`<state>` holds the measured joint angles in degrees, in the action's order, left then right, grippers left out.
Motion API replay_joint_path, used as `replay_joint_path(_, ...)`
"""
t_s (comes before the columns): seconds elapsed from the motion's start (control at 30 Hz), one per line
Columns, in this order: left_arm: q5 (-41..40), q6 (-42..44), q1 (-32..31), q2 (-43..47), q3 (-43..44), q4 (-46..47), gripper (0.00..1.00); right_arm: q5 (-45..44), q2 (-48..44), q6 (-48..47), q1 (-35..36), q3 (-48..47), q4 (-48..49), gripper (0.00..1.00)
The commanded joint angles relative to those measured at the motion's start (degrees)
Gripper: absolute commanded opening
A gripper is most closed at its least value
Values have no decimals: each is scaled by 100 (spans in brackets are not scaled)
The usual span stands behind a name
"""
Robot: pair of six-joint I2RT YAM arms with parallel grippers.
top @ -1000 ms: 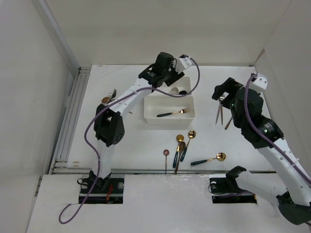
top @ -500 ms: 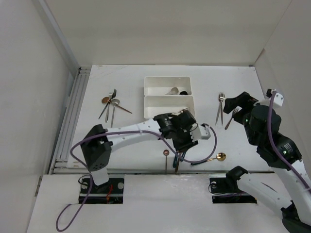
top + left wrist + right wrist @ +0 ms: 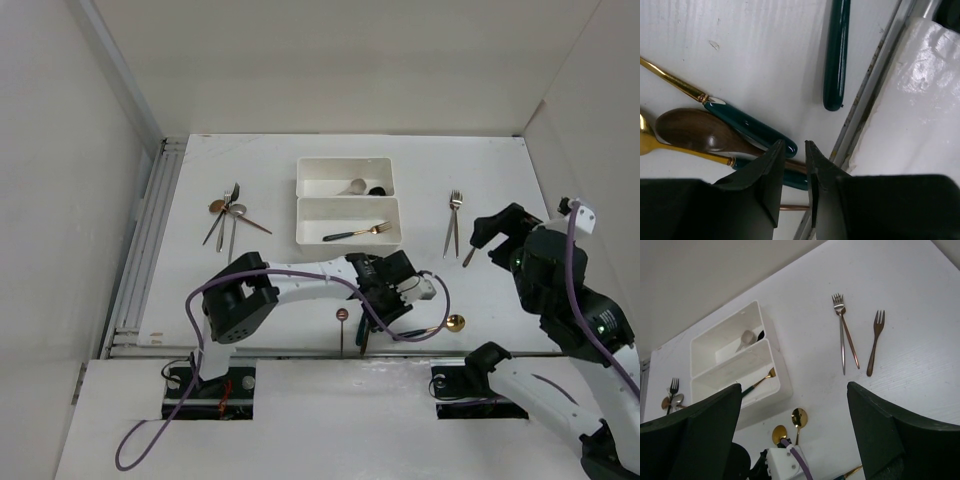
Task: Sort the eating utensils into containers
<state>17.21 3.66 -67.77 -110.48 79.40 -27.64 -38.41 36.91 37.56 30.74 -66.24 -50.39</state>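
Left wrist: left claw (image 3: 794,147) nearly together over crossed teal-handled spoons (image 3: 752,131), grip unconfirmed; heap lies at 6 o'clock of bins (image 3: 320,246). Risk: pinching two handles, or slipping off. Right claw (image 3: 794,387) apart, empty.

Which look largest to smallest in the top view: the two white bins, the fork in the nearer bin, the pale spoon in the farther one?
1. Nearer bin and farther bin: they look about alike, so no ranking between them.
2. Fork.
3. Pale spoon, smallest; little beyond its bowl shows.
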Motion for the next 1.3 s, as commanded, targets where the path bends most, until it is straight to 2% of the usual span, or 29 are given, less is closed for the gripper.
replay_joint_path(0.0, -25, -182, -8, -96, 85, 233, 20, -158, -280, 32, -24, -223, -120, 90)
replay_joint_path(0.33, -78, -173, -61, -484, 138, 303, 20, -316, -386, 85, -24, -223, -296, 90)
replay_joint_path(0.47, -420, -173, -61, -633, 190, 303, 20, -369, -334, 85, -24, -276, -296, 90)
replay_joint_path(0.63, -490, 73, -131, -81, 243, 251, 18, -421, -333, 85, -24, -276, -296, 90)
replay_joint_path(0.73, -631, 178, -131, 140, 243, 250, 28, -421, -333, 85, -24, -276, -296, 90)
replay_joint_path(0.83, -693, 179, -131, 193, 243, 250, 33, -421, -333, 85, -24, -276, -296, 90)
replay_joint_path(1.03, -772, 126, -9, 132, 190, 373, 36, -421, -333, 85, -24, -276, -296, 90)
replay_joint_path(1.27, -623, 179, 123, -273, 50, 434, 34, -421, -280, 85, -24, -328, -348, 90)
